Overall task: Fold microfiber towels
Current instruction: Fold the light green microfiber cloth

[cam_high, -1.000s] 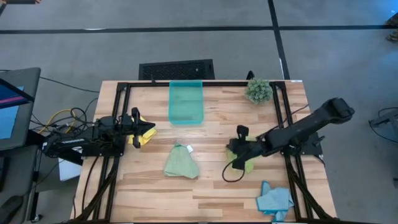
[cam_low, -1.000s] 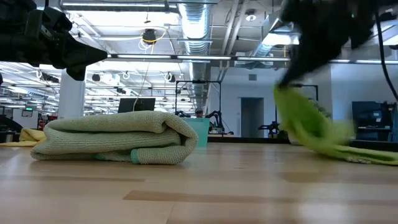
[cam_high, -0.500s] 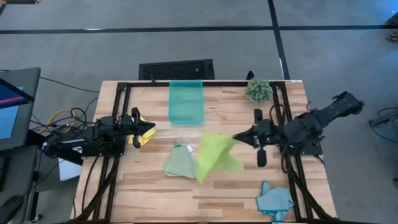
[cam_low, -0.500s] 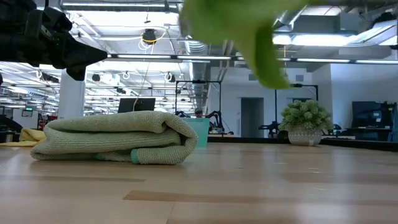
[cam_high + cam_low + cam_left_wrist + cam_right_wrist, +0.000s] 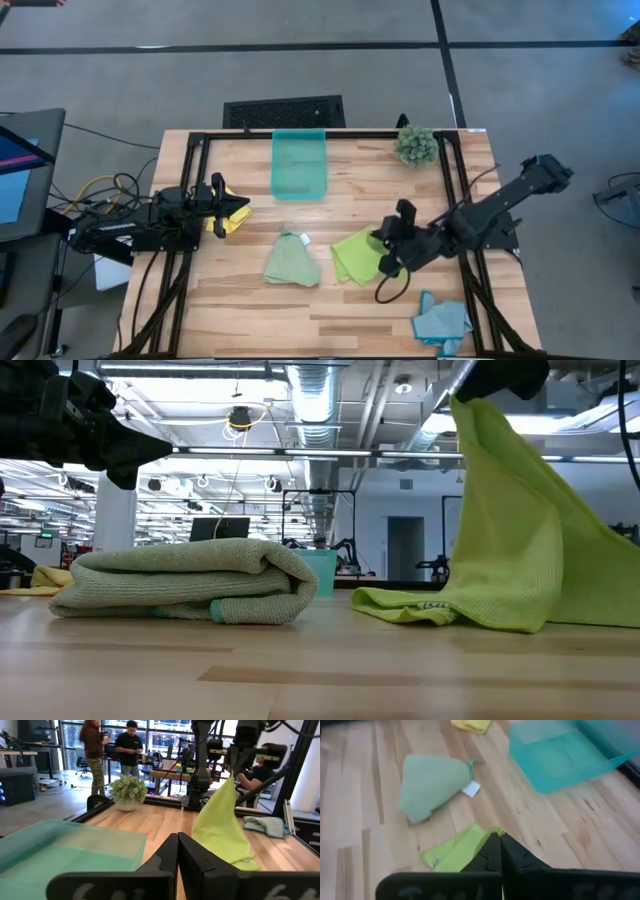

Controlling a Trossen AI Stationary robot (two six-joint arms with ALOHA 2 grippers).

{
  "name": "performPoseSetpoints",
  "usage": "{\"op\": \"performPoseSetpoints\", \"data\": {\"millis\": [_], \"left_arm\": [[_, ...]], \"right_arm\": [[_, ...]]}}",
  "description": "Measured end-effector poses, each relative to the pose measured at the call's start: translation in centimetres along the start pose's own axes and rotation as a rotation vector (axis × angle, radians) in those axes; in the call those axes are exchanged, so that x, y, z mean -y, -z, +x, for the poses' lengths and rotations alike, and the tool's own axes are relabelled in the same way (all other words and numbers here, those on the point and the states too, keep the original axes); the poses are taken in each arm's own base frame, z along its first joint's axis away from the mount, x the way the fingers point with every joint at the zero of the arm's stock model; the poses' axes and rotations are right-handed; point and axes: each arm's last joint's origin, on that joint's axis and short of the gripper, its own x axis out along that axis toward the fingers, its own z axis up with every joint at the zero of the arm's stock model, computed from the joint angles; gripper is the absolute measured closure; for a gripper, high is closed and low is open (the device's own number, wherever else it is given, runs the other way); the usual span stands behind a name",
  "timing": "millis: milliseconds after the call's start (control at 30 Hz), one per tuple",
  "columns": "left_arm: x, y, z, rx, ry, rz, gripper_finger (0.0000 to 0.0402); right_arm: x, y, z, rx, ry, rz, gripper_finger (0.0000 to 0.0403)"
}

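Note:
My right gripper is shut on the lime green towel, right of the table's middle and raised above the table in the low view. The pale green towel lies bundled on the table left of it. The light blue towel lies crumpled at the near right corner. The yellow towel lies at the left edge, partly under my left gripper, which is shut, empty and held above the table. My right gripper pinches an upper edge of the lime green towel between its two fingers. The fingers come from the table's right, slanting down. The towel hangs below them, and its lower end lies spread on the table.
A translucent teal bin stands at the far middle and a small spiky plant at the far right. Black frame rails run along the table's sides. People stand in the room beyond the table in the left wrist view.
My right gripper swung up and toward the far edge, flinging the lime green towel open in the air toward the table's left, then came back down toward the near edge. The towel, bunched under the gripper before, now hangs from it with its lower end on the table.

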Motion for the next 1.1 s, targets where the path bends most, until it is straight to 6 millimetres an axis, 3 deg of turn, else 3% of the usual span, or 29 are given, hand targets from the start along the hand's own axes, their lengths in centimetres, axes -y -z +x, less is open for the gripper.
{"op": "performPoseSetpoints", "data": {"millis": [500,867,1000,1100], "left_arm": [[0.0,0.0,0.0,0.0,0.0,0.0,0.0401],[-0.1,-0.1,0.0,0.007,-0.026,0.08,0.0401],[-0.3,-0.2,0.0,0.021,-0.116,0.186,0.0402],[-0.4,-0.3,0.0,0.027,-0.141,0.169,0.0401]], "right_arm": [[-0.9,-0.7,0.5,0.077,-0.017,-0.156,0.0396],[-1.4,1.2,2.7,0.148,-0.085,-0.163,0.0396],[-1.5,1.0,2.6,0.166,-0.141,-0.166,0.0396],[-1.8,0.0,1.2,0.197,-0.335,-0.127,0.0396]]}}
